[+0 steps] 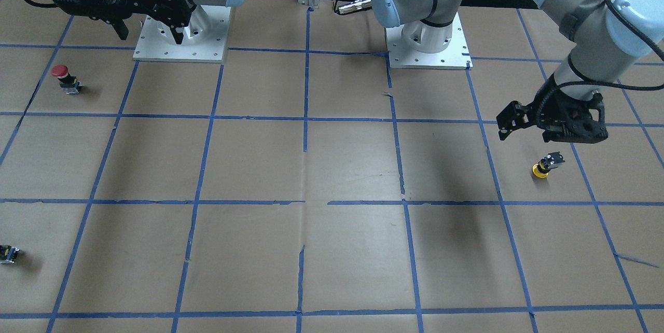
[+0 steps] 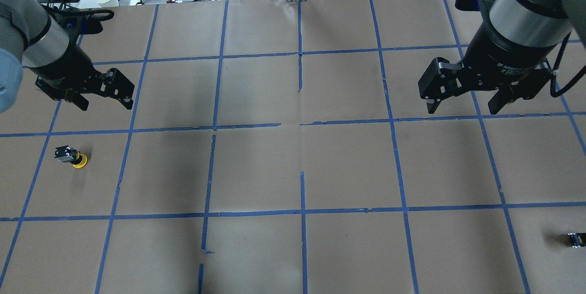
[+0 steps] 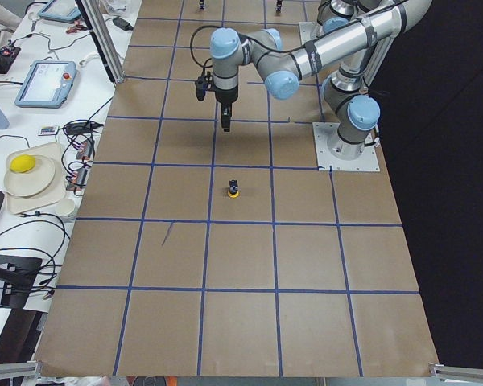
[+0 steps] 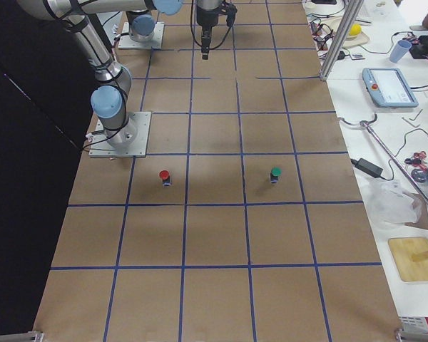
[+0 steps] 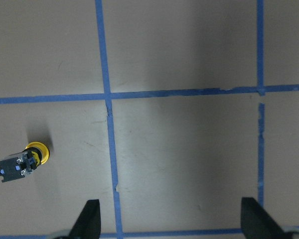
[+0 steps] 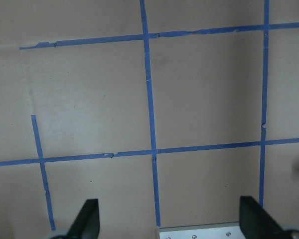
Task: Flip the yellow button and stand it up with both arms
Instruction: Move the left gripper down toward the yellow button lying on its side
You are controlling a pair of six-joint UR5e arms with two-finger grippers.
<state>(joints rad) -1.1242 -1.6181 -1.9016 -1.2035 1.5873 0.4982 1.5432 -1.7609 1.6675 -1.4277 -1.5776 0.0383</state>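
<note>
Overhead exterior: the small yellow mushroom-cap push-button with its black block body (image 2: 73, 156) stands upside down on the brown-paper table with the blue tape grid (image 2: 256, 170). That's roughly 7 o'clock from my left gripper (image 2: 104, 100), which hovers near it, fingers spread and empty. The right gripper (image 2: 463, 110) is spread too, well apart at 3 o'clock. I'd say nothing's done yet (no grasp, no flip, no stand). Room looks fine: bare paper all round the button, no table edge close, and the red-capped button (image 1: 61, 72) is far across.
</note>
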